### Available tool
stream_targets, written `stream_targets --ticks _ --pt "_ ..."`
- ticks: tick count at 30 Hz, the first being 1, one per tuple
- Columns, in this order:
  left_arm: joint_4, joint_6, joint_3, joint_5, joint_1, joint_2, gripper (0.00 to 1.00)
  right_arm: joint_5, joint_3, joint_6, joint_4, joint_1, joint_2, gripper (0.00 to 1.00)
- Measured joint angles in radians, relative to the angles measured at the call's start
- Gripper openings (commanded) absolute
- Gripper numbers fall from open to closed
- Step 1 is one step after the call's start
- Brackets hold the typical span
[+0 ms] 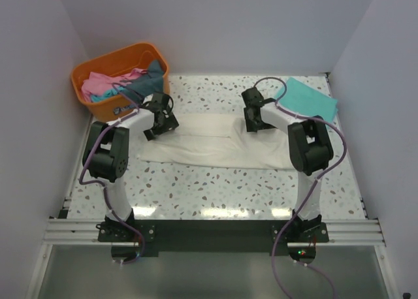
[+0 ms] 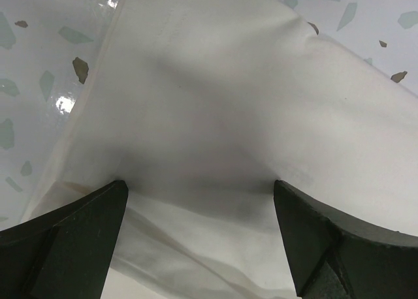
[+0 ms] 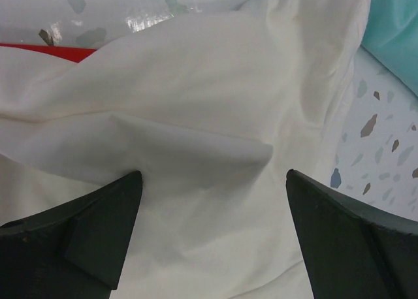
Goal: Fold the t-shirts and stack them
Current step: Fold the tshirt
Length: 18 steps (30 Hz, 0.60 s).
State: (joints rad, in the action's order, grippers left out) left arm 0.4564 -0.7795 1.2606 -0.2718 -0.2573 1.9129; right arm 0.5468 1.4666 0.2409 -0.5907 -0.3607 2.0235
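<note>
Finds the cream t-shirt [image 1: 209, 149] folded lengthwise into a strip on the table [image 1: 196, 188], long axis running left to right, lying between the two arms. Places the left gripper [image 2: 199, 188] low over its left end and the right gripper [image 3: 214, 178] low over its right end. Shows both sets of jaws spread wide, pinching nothing; cannot tell whether the tips touch the cloth. Puts each arm nearest its own end, so neither needs to cross over. Notes a folded teal t-shirt [image 1: 307, 98] at the far right, just beside the cream one. Notes pink and dark t-shirts [image 1: 98, 83] heaped in the orange basket [image 1: 117, 51] at the far left. Probably calls for closing on both ends together, then folding across that long axis.
</note>
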Motion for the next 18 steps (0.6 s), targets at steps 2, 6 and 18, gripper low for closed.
stream_targets --ticks 2,6,18 --pt "0.000 0.006 0.000 -0.003 0.001 0.000 1.00 0.018 0.007 0.002 -0.003 -0.001 0.024 0.99" --pt "0.002 0.014 0.000 -0.008 0.002 0.001 1.00 0.082 0.035 0.006 -0.019 -0.005 0.044 0.99" --pt "0.001 0.041 -0.011 -0.047 0.005 0.001 1.00 0.322 0.302 -0.062 -0.014 0.089 0.146 0.99"
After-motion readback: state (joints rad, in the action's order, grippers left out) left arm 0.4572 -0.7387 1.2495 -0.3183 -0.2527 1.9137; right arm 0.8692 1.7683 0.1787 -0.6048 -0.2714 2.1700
